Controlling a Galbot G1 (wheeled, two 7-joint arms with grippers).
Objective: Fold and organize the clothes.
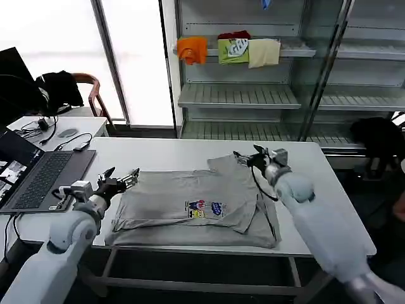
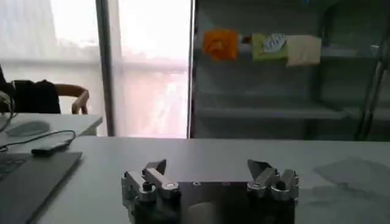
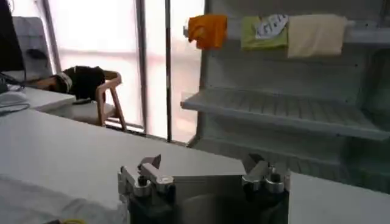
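Soft matt cotton T-shirt (image 1: 190, 206); smooth table (image 1: 177, 155)

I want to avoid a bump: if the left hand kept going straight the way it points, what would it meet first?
Probably nothing close. The left hand, open, points across bare white table toward the shelf unit beyond. The grey T-shirt lies lower and to its side. Depth is unclear.

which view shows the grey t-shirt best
The head view: the light grey cotton T-shirt lies spread on the white table, chest print visible. The left wrist view catches a pale patch; the right wrist view only a corner.
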